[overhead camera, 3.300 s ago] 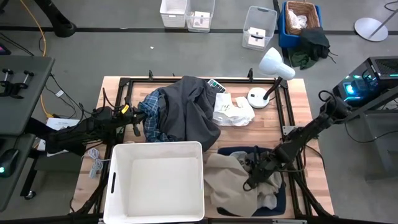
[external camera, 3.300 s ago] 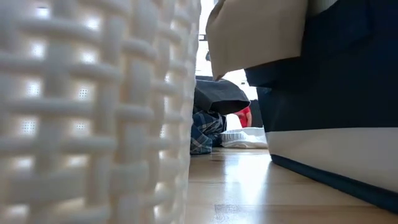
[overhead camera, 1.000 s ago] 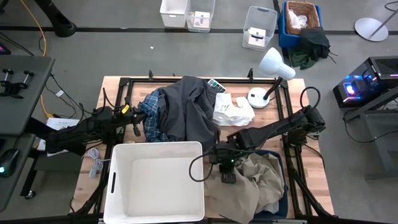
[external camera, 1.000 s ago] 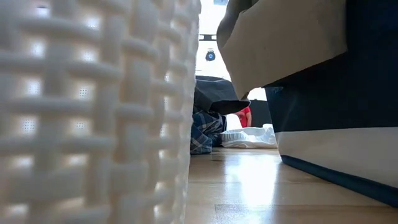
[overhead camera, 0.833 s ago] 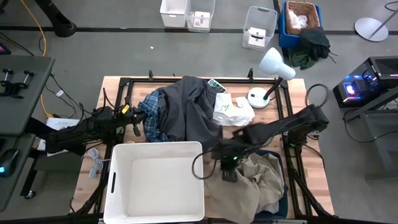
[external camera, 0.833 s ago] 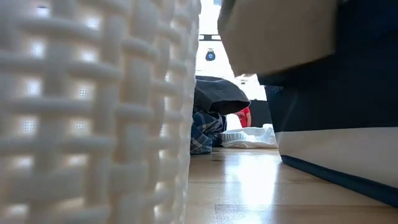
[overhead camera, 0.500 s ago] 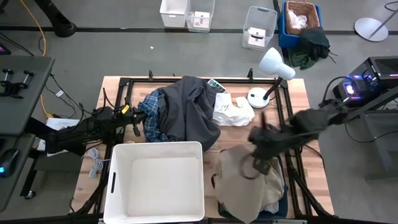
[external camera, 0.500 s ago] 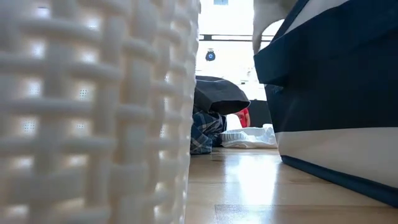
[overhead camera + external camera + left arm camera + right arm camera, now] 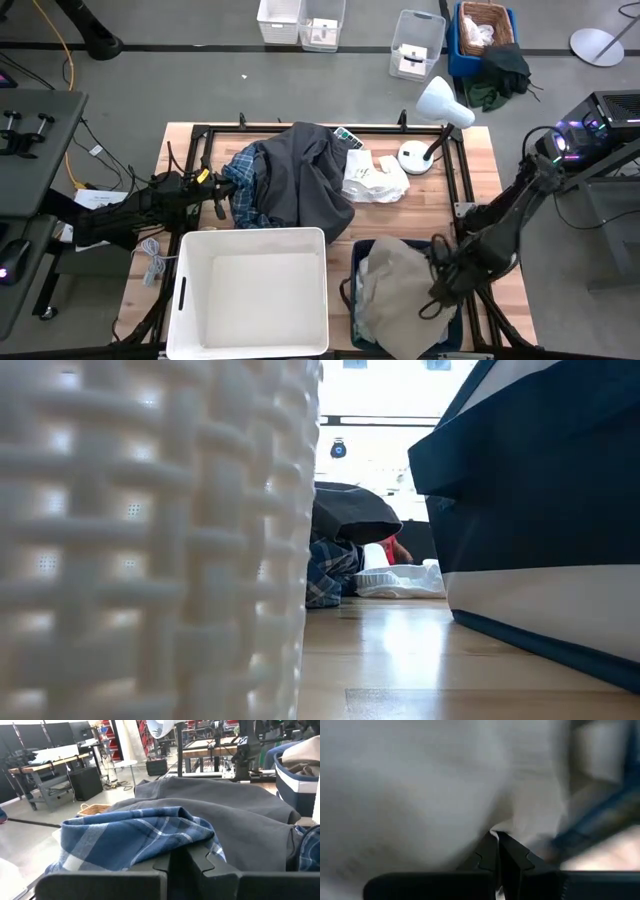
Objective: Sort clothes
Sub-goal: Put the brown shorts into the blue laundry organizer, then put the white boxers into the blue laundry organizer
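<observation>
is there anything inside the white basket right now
No, in the high view the white basket shows only its bare floor, while the beige garment lies in the dark blue bin beside it.

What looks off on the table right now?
The beige khaki garment bulges above the dark navy fabric bin, not tucked in. The right gripper is shut on its edge. The white woven basket holds nothing.

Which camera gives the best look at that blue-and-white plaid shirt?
The left wrist view: the blue-and-white plaid shirt fills the foreground, its check pattern clear, under the dark grey garment. The high view shows only an edge, the low view a small corner, the right wrist view nothing.
</observation>
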